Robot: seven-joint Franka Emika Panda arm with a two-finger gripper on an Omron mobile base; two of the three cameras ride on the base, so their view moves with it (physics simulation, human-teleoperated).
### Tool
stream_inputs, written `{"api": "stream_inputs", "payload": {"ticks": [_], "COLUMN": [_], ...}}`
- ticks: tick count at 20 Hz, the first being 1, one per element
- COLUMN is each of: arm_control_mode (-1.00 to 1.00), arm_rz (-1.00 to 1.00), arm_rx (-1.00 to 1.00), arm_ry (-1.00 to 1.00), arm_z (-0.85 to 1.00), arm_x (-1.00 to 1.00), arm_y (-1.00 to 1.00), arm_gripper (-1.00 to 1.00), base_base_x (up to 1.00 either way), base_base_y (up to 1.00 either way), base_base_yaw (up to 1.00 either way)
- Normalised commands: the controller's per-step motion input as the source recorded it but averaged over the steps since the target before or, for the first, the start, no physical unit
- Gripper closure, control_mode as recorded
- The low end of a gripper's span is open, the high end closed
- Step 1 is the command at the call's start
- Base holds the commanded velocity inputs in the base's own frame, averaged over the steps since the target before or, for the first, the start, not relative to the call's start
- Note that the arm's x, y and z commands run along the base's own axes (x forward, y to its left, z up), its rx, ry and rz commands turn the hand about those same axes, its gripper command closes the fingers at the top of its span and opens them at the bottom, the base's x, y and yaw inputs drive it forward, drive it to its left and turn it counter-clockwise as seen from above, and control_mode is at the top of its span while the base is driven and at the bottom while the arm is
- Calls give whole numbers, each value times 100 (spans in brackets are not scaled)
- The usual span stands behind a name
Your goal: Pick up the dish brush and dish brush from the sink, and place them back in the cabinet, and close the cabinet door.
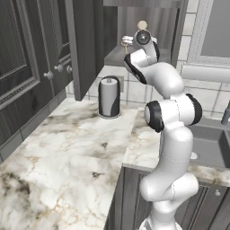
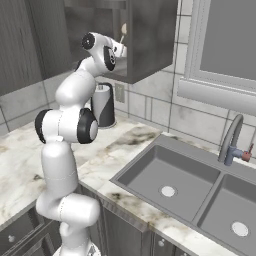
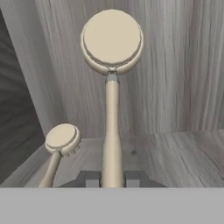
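While the white arm's gripper (image 3: 112,178) reaches inside the dark grey wall cabinet (image 3: 175,87), its jaws clamp the handle of a tan wooden round-headed dish brush (image 3: 112,43). A second matching tan brush (image 3: 61,140) stands on the shelf just beside it.

Held dish brush (image 3: 112,109) handle base hidden between the tool (image 3: 112,178) fingertips; second dish brush (image 3: 59,148) handle cut off low.

A paper towel roll (image 1: 109,96) stands on the marble counter (image 1: 58,148) at twelve o'clock. A faucet (image 2: 231,142) rises at three o'clock, beneath a window (image 2: 230,40).
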Motion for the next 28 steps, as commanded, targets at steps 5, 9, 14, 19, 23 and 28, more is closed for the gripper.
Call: {"api": "stream_inputs", "payload": {"ticks": [5,9,14,19,23,28], "arm_control_mode": [-100,-100,-100,-100,-100,-100], "arm_rz": [0,0,0,0,0,0], "arm_rx": [-1,0,0,0,0,0], "arm_ry": [0,0,0,3,4,1], "arm_z": [-13,-3,0,0,0,0], "arm_x": [21,3,0,0,0,0], "arm_y": [-1,0,0,0,0,0], "arm_gripper": [100,100,100,-100,-100,-100], "base_base_x": [0,0,0,0,0,0], "base_base_y": [0,0,0,0,0,0], "base_base_yaw": [0,0,0,0,0,0]}}
